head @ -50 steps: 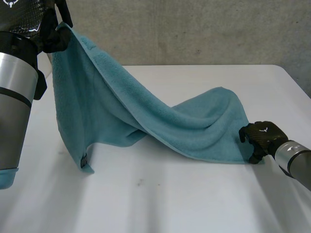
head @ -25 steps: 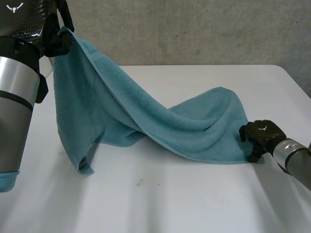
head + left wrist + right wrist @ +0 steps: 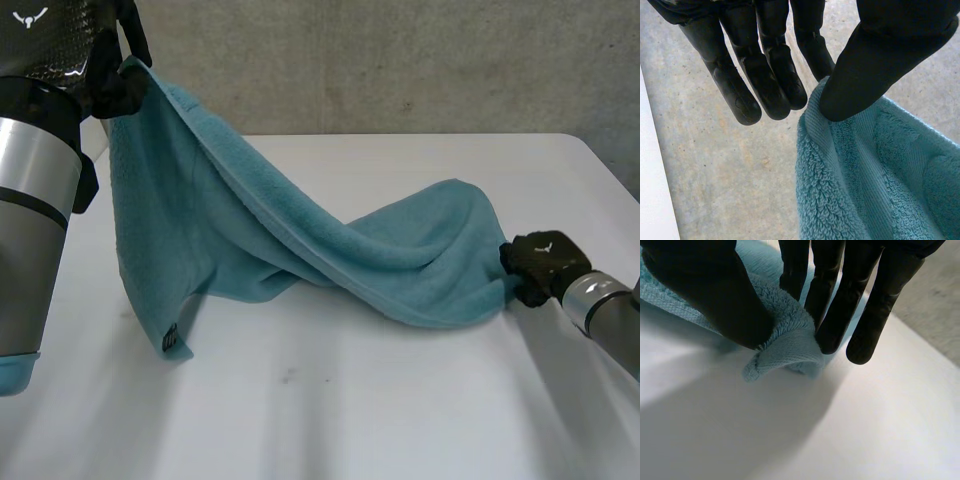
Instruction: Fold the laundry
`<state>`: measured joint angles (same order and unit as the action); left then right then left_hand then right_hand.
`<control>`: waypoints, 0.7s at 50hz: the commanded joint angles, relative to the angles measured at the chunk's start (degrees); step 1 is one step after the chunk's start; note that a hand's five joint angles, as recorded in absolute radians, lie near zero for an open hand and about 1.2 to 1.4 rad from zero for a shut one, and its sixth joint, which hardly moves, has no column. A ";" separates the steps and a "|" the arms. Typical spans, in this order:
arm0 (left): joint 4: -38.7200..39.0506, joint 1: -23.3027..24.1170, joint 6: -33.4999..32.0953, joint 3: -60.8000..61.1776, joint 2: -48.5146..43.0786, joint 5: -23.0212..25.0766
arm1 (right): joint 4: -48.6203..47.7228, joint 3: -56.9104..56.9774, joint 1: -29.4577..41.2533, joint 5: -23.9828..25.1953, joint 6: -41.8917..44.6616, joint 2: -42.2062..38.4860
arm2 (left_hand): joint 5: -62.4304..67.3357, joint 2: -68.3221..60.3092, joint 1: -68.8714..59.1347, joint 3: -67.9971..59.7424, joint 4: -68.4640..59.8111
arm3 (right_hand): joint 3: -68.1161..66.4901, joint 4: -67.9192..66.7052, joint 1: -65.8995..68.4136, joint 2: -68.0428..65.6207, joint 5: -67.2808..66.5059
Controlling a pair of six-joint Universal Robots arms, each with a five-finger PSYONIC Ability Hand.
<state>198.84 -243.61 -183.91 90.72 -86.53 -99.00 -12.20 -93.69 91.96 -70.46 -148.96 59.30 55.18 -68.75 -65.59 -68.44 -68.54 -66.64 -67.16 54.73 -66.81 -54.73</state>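
Note:
A teal towel stretches across the white table from a raised corner at the far left down to a corner at the right. My left hand holds the raised corner high above the table; in its wrist view the thumb presses the towel's edge against a finger. My right hand is low at the towel's right corner. There the thumb and fingers pinch the folded-up corner just above the table. The towel's lower left corner with a dark label hangs to the table.
A grey concrete wall runs behind the table. Bare tabletop lies in front of the towel and to its right, with the table's right edge near my right hand.
My right hand has closed on the towel's right corner and drawn it slightly up and right. The towel's right edge has lifted off the table. The left hand has stayed put.

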 commanded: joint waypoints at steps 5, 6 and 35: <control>-2.22 -5.99 -0.83 3.14 0.30 0.30 | 8.47 0.43 -3.97 -1.97 0.69 17.41 | 14.82 -11.25 -14.41 -11.56 -11.46 | -13.36 -12.84 25.27 -13.19 -15.27; -3.71 -7.13 -1.01 4.10 0.48 0.56 | 12.94 1.22 -6.42 -1.71 1.65 19.78 | 14.82 -11.25 -14.41 -11.56 -11.46 | -13.36 -12.84 25.27 -13.19 -15.27; -18.23 -12.15 -15.07 2.36 -20.26 11.03 | 41.29 11.25 -10.22 -0.74 23.81 12.24 | 14.82 -11.25 -14.41 -11.56 -11.46 | -13.36 -12.84 25.27 -13.19 -15.27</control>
<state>180.20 -256.22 -197.60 102.35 -97.76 -87.31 33.13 -92.01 74.70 -69.40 -117.73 78.44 55.18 -68.76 -65.59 -68.44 -68.53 -67.67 -68.24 54.73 -67.30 -56.29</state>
